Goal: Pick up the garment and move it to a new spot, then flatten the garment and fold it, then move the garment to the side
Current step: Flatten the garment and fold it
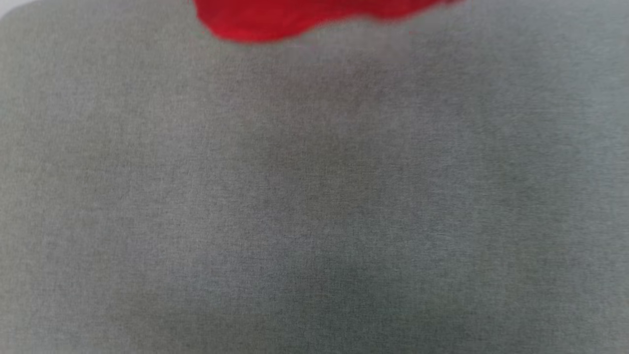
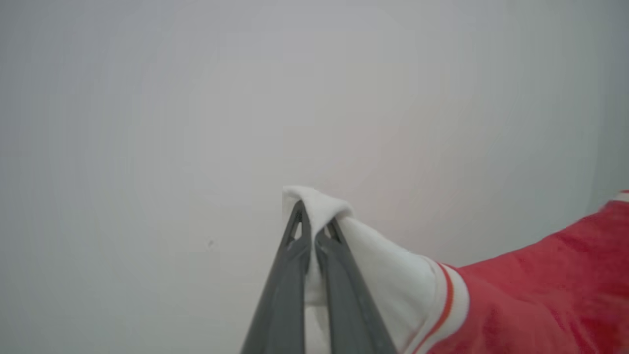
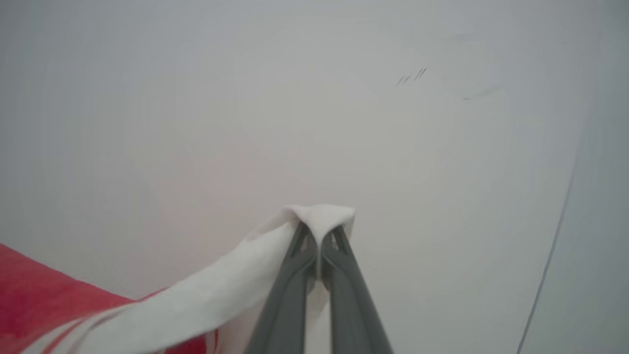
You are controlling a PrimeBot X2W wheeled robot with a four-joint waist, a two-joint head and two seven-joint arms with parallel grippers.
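Soft matt cloth garment (image 2: 530, 295); smooth matt plastic left claw (image 2: 314, 216), right claw (image 3: 319, 228); woven grey surface (image 1: 314, 196).

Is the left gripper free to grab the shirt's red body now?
Probably not: the left gripper is shut on the garment's white sleeve, so it must release first. Nothing else blocks the red body beside it.

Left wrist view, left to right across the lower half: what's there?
Pale backdrop → left gripper, shut on the sleeve tip → white sleeve → striped trim band → garment's red body.
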